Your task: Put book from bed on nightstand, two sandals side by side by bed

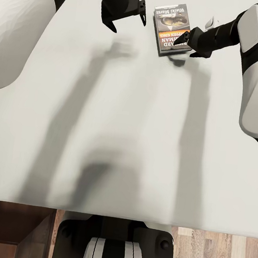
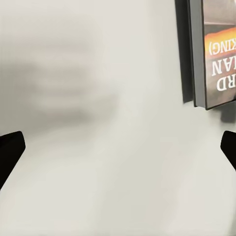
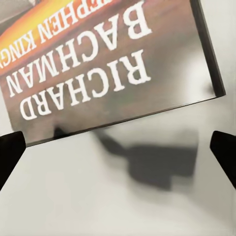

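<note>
1. Book (image 1: 172,28): flat on the bed (image 1: 125,124) mattress, far side.
2. Right gripper (image 1: 192,43): fingers spread wide, empty, at the book's near right corner.
3. Left gripper (image 1: 127,20): fingers wide apart, empty, just left of the book.

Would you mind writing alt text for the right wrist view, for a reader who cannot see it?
A paperback book lies flat on the off-white mattress, its dark cover with an orange band reading RICHARD BACHMAN in white letters. The right gripper hangs open near the book's edge, its dark fingertips at either side of the frame, casting a shadow on the mattress.
</note>
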Robot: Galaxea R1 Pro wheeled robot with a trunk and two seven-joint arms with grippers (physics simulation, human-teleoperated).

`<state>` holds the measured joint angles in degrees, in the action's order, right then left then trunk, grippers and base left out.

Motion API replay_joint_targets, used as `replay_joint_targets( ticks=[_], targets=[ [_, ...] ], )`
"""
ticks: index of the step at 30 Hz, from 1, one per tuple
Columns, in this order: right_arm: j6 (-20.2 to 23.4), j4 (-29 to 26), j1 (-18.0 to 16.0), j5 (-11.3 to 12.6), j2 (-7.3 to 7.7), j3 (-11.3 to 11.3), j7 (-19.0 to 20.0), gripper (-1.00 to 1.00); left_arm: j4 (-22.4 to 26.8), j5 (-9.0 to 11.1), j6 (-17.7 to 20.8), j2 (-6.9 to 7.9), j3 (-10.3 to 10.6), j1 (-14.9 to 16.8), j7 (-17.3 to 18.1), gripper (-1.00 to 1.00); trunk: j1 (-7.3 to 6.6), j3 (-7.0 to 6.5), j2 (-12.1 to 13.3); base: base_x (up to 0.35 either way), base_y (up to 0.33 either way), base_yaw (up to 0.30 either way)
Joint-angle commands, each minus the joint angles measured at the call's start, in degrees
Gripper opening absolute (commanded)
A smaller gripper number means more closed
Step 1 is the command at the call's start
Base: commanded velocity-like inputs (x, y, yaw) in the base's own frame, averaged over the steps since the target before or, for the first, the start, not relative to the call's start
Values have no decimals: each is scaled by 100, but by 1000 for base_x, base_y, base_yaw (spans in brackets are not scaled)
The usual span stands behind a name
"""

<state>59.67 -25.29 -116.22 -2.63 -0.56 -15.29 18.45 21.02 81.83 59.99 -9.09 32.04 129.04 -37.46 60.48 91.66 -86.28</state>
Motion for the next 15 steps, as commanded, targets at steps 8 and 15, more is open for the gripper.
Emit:
replay_joint_targets(
  ticks=[8,15],
  targets=[
    [-71,77,2,-127,-6,-34,-34,100,59,61,1,4,39,0,-48,100,1,3,-1,0,0,0],
    [-113,77,3,-130,-6,-35,-42,100,95,61,1,4,37,-1,-44,100,1,3,-1,0,0,0]
  ],
)
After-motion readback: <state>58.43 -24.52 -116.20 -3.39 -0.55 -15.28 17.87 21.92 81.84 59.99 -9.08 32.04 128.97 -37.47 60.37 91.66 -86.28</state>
